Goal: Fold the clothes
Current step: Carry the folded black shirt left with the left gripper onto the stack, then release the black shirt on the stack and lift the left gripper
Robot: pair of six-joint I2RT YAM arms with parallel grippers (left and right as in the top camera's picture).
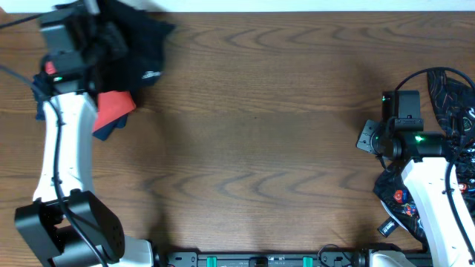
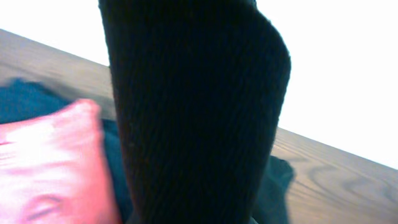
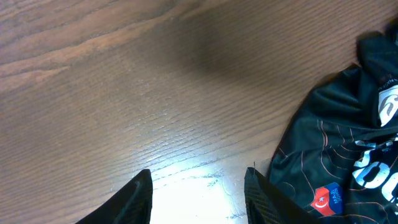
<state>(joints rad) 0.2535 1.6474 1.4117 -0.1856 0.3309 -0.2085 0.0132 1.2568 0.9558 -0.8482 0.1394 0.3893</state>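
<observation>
A black garment [image 1: 137, 46] with a small white logo is held up over the table's far left corner. My left gripper [image 1: 104, 41] is shut on it. In the left wrist view the black fabric [image 2: 196, 112] rises from the jaws and hides the fingers. My right gripper [image 3: 198, 200] stands open over bare wood near the right edge [image 1: 369, 138], nothing between its fingers [image 3: 134, 199]. Just to its right lies a pile of dark clothes with thin-line print [image 3: 336, 143], also seen from overhead [image 1: 453, 96].
A red cloth [image 1: 115, 106] lies on a dark blue one [image 1: 104, 130] just in front of the black garment; both show in the left wrist view, the red cloth [image 2: 46, 168] pink there. More printed clothes [image 1: 401, 204] lie by the right arm's base.
</observation>
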